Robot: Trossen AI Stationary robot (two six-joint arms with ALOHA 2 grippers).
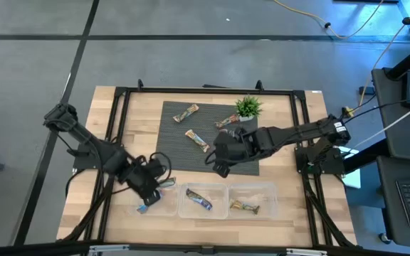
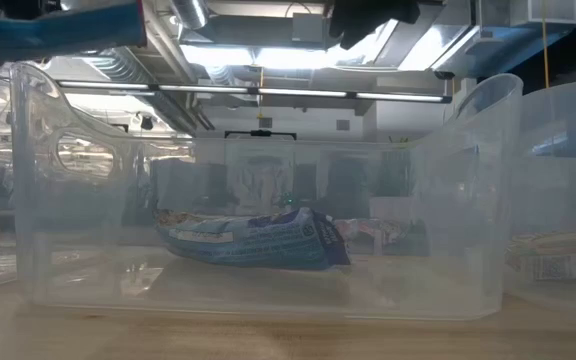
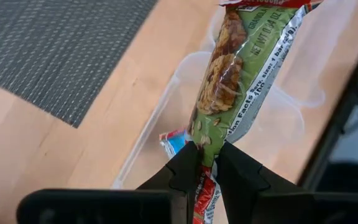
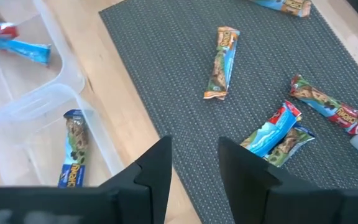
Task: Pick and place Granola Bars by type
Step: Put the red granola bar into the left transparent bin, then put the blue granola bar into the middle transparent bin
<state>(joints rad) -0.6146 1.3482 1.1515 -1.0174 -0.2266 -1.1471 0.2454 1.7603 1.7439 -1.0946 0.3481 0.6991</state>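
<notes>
From above, we see the left tool (image 1: pixel 150 188) over the left clear plastic bin (image 1: pixel 164 207) near the desk's (image 1: pixel 112 153) front edge, and the right tool (image 1: pixel 223 162) above the dark woven mat (image 1: pixel 180 149), where shiny-wrapped granola bars (image 1: pixel 197 139) lie loose.

At desk height, a blue-wrapped bar (image 2: pixel 258 240) lies flat in a bin.

In the left wrist view, the left tool pinches a green foil-wrapped bar (image 3: pixel 241 81) by its body; "GRANOLA" and "Facts" are legible. We judge it light, crinkly, slippery and crushable, best pinched at the seam.

In the right wrist view, the right tool (image 4: pixel 194 163) is spread and empty.
</notes>
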